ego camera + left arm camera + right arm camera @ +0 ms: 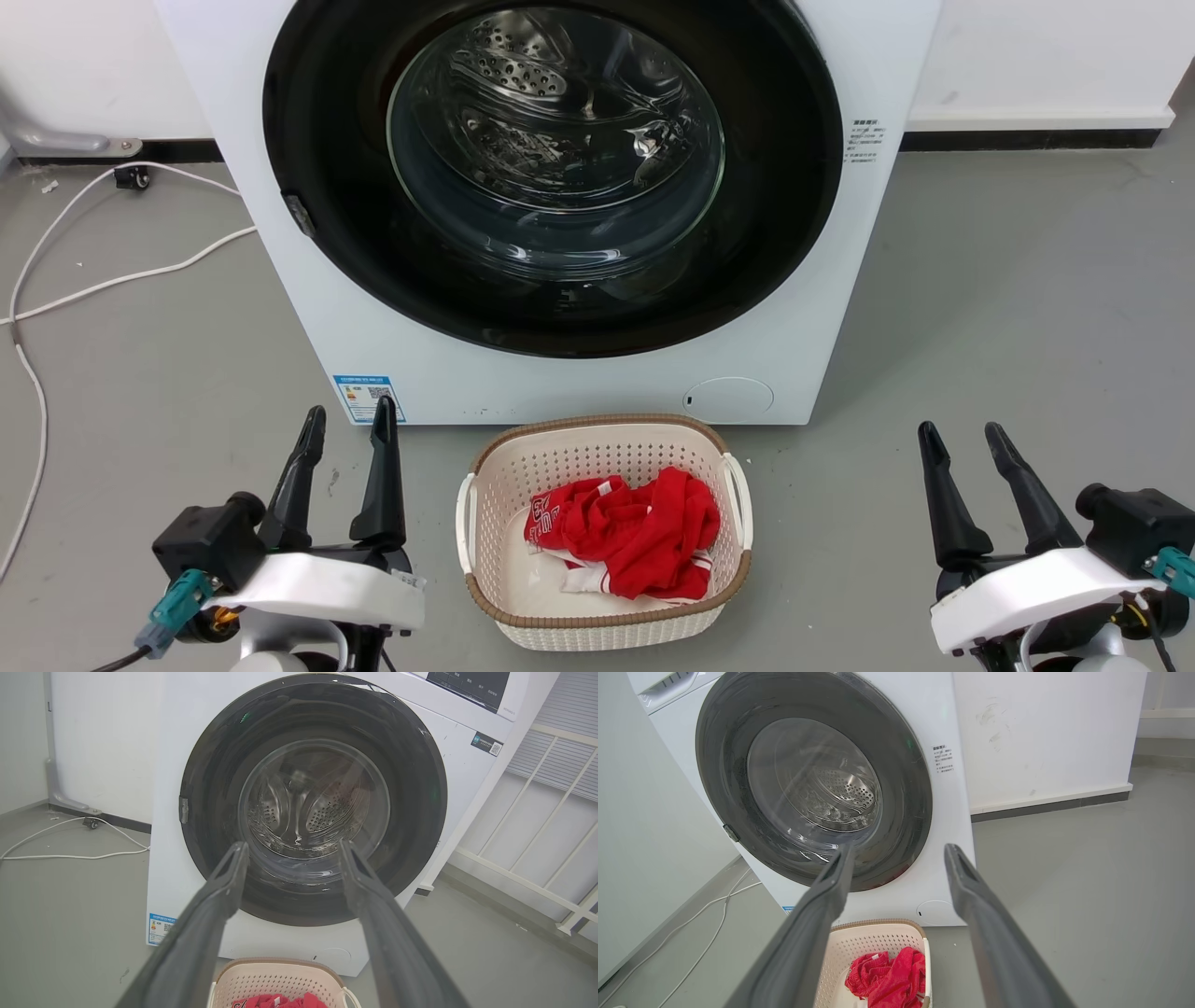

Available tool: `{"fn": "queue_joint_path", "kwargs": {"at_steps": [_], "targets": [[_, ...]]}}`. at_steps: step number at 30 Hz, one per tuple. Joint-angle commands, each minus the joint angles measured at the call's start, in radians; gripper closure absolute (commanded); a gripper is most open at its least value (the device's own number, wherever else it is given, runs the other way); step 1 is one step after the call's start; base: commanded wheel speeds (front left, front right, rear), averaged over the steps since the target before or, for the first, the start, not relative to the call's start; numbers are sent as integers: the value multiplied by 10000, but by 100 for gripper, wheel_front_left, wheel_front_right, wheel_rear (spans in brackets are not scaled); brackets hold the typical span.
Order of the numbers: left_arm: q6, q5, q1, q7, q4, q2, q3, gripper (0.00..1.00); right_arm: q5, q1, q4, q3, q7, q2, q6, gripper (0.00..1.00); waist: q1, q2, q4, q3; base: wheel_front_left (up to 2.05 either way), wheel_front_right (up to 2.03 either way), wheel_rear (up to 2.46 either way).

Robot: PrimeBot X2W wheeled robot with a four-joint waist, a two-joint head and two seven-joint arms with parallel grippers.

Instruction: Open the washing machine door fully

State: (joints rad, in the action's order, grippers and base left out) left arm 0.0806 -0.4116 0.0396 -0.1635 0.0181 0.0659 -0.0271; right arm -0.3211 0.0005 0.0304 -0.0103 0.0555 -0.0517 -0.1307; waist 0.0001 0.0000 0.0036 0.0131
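Room: grey floor against a white wall, with a white cable trailing across the floor on the robot's left.
Washing machine: white front-loader, square on to the robot and centred in the head view.
Washing machine door: shut flush against the front, with the steel drum showing through its glass bowl.
Latch tab: small grey piece on the door's left rim, about half-way up. From this I judge that the hinge is on the right.
Laundry basket: on the floor just in front of the machine, below the door, holding a red garment.
Left gripper: fingers spread wide and holding nothing, low at the machine's left corner, apart from it.
Right gripper: also wide and empty, out past the machine's right side.
Key relation: the tab lies ahead of and above the left gripper, slightly outboard of it, and the left arm is clearly the nearer one.
Next move, as I judge it: the left gripper goes up and forward to the tab, then pulls the rim out and swings it toward the right.
Progress: nothing opened yet.
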Motion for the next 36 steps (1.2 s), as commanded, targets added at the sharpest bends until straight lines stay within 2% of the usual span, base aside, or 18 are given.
{"fn": "queue_joint_path", "kwargs": {"at_steps": [1, 16, 36], "targets": [[-58, 308, -67, -100, -138, 85, -52, 0, 298, 16, -151, 1, -4, 3, 0, 0, -1, 0, 9, -1, 0, 0, 0], [-356, 1790, -141, -441, -176, 323, -426, 0, 1631, 120, -377, -20, 50, 11, 1, 0, -1, 0, 37, 30, 0, 0, 0], [-598, 3069, -203, -831, -159, 335, -598, 0, 2589, 224, -347, -68, 107, 21, 1, 0, -1, 0, 104, 84, 0, 0, 0]]}}
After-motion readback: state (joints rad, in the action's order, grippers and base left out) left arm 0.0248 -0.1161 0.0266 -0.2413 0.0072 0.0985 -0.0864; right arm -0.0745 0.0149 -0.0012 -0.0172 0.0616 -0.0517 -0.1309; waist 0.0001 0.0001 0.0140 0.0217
